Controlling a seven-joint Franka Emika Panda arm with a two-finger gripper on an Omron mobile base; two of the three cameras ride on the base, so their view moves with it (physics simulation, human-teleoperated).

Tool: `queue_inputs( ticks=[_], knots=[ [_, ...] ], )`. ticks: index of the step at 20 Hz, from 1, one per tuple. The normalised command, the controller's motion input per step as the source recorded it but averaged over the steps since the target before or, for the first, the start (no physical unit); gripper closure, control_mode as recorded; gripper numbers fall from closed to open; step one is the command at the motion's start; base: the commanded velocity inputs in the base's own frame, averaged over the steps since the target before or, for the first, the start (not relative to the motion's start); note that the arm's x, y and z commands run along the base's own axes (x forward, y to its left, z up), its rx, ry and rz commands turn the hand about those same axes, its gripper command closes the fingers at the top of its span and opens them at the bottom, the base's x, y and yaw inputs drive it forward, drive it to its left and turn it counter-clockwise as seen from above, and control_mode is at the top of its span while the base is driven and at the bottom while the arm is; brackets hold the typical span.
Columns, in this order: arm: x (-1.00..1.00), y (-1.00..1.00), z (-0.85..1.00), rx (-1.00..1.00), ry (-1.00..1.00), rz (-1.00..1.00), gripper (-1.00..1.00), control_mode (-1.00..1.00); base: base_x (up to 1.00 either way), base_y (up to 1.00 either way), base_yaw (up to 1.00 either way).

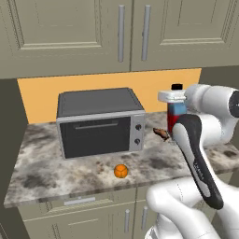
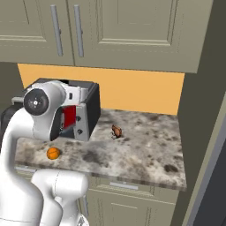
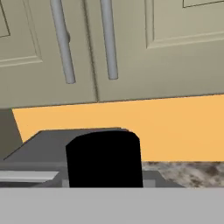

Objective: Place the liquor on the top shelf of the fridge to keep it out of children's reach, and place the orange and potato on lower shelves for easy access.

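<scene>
**Bottle gripped and held above the counter, fridge trip to come**

The jaws are clenched on the liquor, just below its cap.

Left base view: the gripper holds the bottle upright, apparently clear of the counter. The potato lies just below and beside the jaws, the orange lower and nearer the counter's front edge, and the oven stands off to the side.

Right base view: the arm's joint covers most of the bottle; a red patch of the liquor shows. The dark tall edge at the far side may be the fridge; I cannot tell.

Hand view: the black cap sits right at the jaws, with cabinet doors ahead.

Judgement: this is the liquor's carrying step. Next the bottle must travel upright to the top shelf.
</scene>
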Motion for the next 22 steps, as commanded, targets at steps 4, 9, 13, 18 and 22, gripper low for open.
queue_inputs(
  ticks=[4, 9, 13, 18, 22],
  knots=[
    [-0.31, -0.37, 0.1, 0.0, 0.02, 0.2, 1.0, -1.0, 0.0, 0.0, 0.0],
    [-0.19, -0.03, 0.23, -0.02, 0.09, 0.1, 1.0, -1.0, 0.0, 0.0, 0.0],
    [-0.27, 0.0, 0.27, -0.01, 0.03, 0.11, 1.0, -1.0, 0.0, 0.0, 0.0],
    [-0.17, 0.0, 0.11, -0.01, 0.0, 0.07, 1.0, 1.0, -0.2, 0.0, 0.07],
    [0.0, 0.0, 0.0, 0.0, 0.0, 0.0, 1.0, 1.0, -0.83, 0.1, 0.3]
  ],
)
